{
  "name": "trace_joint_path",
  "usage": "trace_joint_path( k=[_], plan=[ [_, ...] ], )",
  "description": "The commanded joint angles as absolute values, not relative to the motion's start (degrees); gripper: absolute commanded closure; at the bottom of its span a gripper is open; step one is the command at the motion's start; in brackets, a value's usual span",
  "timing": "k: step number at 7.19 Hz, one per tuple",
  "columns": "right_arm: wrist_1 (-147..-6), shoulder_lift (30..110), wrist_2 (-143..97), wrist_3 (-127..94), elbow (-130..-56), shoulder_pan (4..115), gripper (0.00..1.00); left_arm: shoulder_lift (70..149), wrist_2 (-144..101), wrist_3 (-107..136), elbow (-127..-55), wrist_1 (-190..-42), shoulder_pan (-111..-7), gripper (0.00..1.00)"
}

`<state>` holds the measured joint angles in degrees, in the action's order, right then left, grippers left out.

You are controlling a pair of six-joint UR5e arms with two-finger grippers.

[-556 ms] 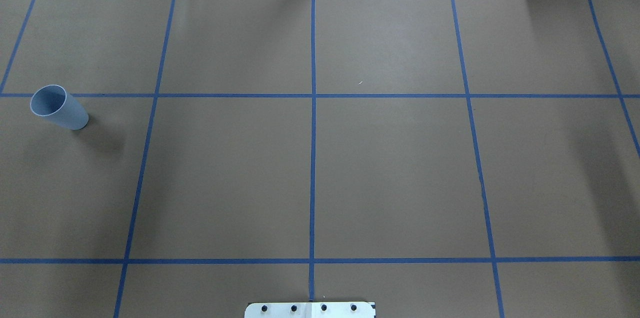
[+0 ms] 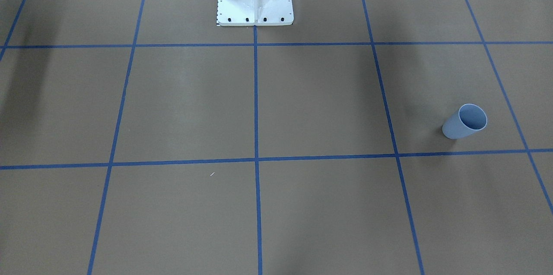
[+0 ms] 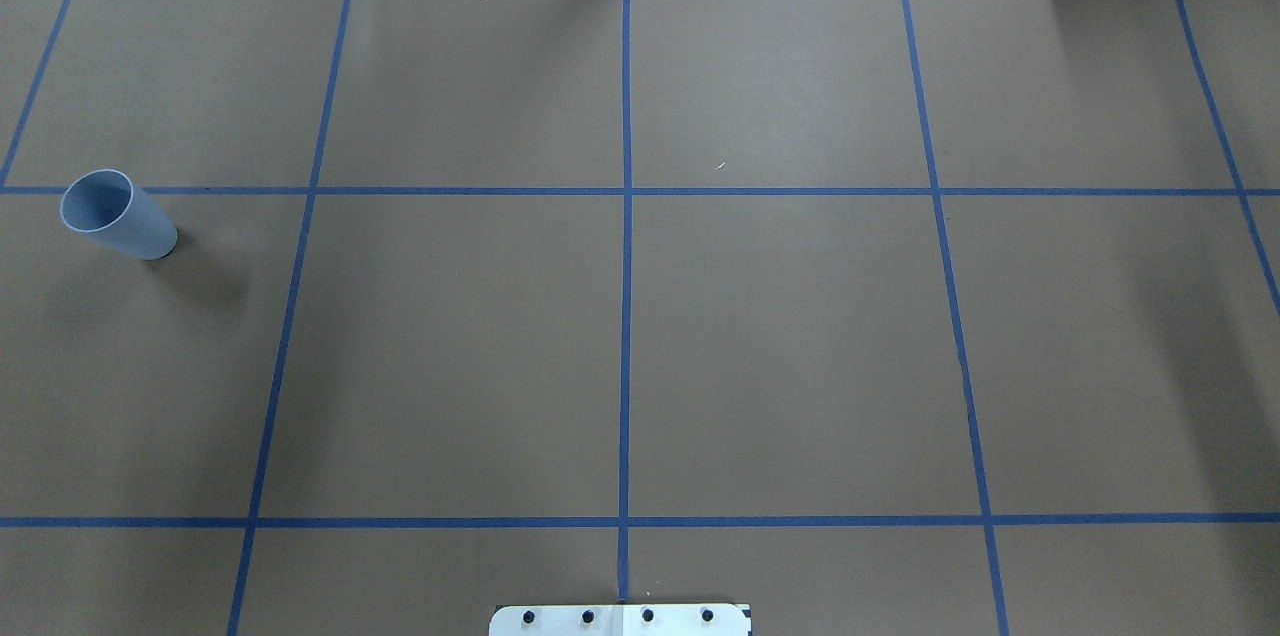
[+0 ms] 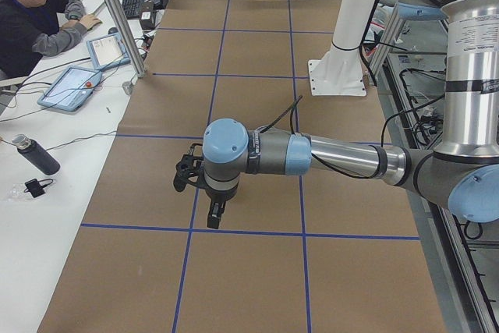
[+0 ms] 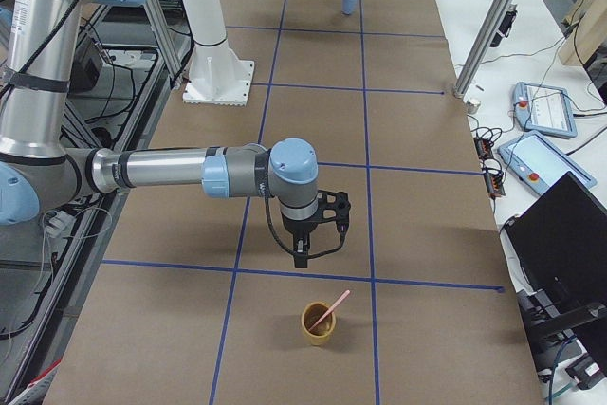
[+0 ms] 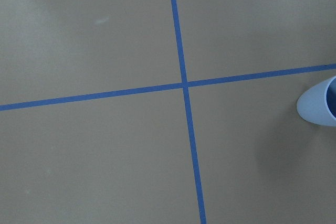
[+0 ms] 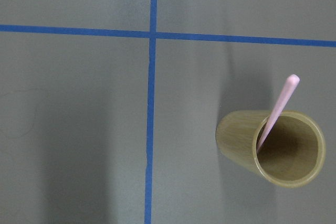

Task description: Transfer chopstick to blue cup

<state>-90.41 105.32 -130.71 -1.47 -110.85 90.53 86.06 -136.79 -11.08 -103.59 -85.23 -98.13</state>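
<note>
Nothing has budged on the overhead since a moment ago: the blue cup (image 3: pixel 115 216) sits in the same spot at the worktop's (image 3: pixel 780 346) left end. The chopstick (image 7: pixel 278 109) leans in a tan cup (image 7: pixel 273 150) at the opposite end, its lower part hidden inside. The right end effector (image 5: pixel 322 239) hovers near it. The left end effector (image 4: pixel 207 196) hangs by the blue cup, which its wrist view crops. I cannot tell how wide either one is.

The table (image 3: pixel 800 336) is covered with brown paper gridded with blue tape (image 3: pixel 626 316). From overhead, the blue cup (image 3: pixel 118 216) is set at nine o'clock, a white base plate (image 3: pixel 620 619) at six. An ochre cup (image 5: pixel 319 322) is stood near the right end.
</note>
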Motion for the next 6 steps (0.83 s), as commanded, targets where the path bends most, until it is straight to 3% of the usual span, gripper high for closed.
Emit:
trace_joint_path(
  k=[1,2,3,6],
  plan=[
    [-90.2,104.5,-133.7,-2.0,-112.1,90.5,0.0,86.1,-136.6,-11.0,-103.4,-97.4,-98.1,0.01],
    [-90.2,103.8,-134.0,-2.0,-112.7,90.5,0.0,86.2,-136.8,-10.6,-101.5,-106.1,-98.1,0.01],
    [-90.3,101.1,-133.8,-2.2,-111.1,90.5,0.0,91.2,-136.9,-10.4,-96.2,-114.2,-97.3,0.01],
    [-85.4,101.6,-140.4,-1.8,-111.3,92.3,0.0,91.3,-145.3,-11.6,-92.6,-117.9,-96.5,0.01]
  ],
)
